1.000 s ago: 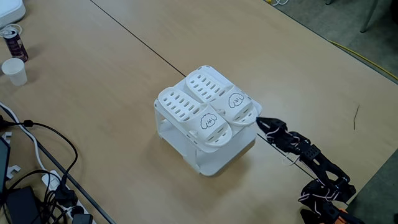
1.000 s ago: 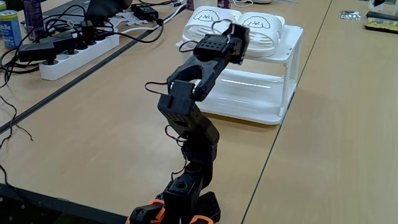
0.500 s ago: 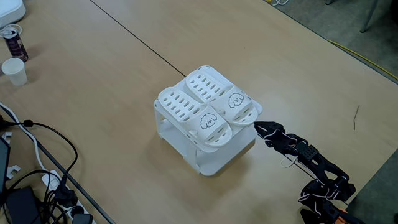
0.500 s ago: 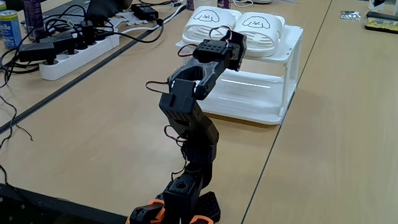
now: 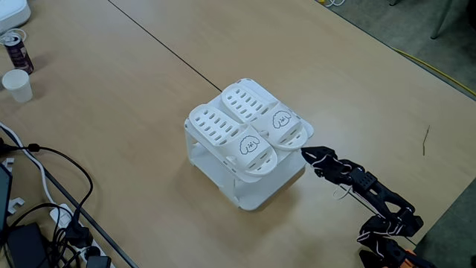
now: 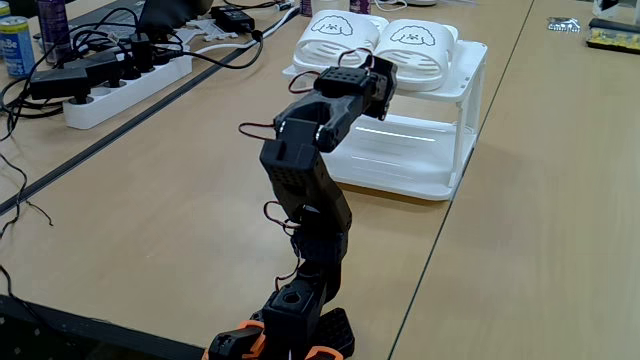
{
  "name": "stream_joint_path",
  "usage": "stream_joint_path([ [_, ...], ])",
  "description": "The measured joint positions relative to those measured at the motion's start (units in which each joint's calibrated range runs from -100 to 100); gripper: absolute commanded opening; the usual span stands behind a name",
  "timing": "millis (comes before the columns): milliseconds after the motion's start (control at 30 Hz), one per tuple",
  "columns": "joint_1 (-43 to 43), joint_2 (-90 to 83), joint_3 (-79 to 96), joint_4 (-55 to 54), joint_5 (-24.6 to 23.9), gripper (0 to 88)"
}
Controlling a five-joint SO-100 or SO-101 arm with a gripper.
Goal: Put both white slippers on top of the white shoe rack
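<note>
The pair of white plastic slide slippers (image 5: 249, 126) with rows of oval holes and a small cartoon-face drawing on each strap lay side by side and touching on the flat top of the boxy white plastic two-tier shoe rack (image 5: 253, 195), toes pointing toward the arm. In a fixed view the same slippers (image 6: 385, 40) sat level on the rack (image 6: 462, 120), neither one overhanging far past its rim. Judged from this arrangement, the placement itself was complete, and the step in hand was the withdrawal of the arm. To do that well, the arm should push gently against the slipper's toe, so that no finger or loose cable nudges the light rack across the pale wooden table (image 5: 134, 89); the rack looked light enough to slide if struck. The black two-finger gripper (image 5: 306, 152) was just beside the rack's near corner, below the level of the slipper toes and right up against one of them, holding nothing. Its fingers were pressed together, though the tips were small and dark in one view and hidden behind the wrist in the other (image 6: 375, 85). Well apart from the rack, on its far side from the arm, stood a white paper cup (image 5: 16, 85) and a dark drink can (image 5: 15, 48).
</note>
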Motion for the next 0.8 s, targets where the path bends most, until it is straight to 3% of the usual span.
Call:
stream_joint_path([
  [533, 0.0, 0.8, -2.2, 0.0, 0.0, 0.8],
  [800, 0.0, -10.6, 6.6, 0.0, 0.0, 0.8],
])
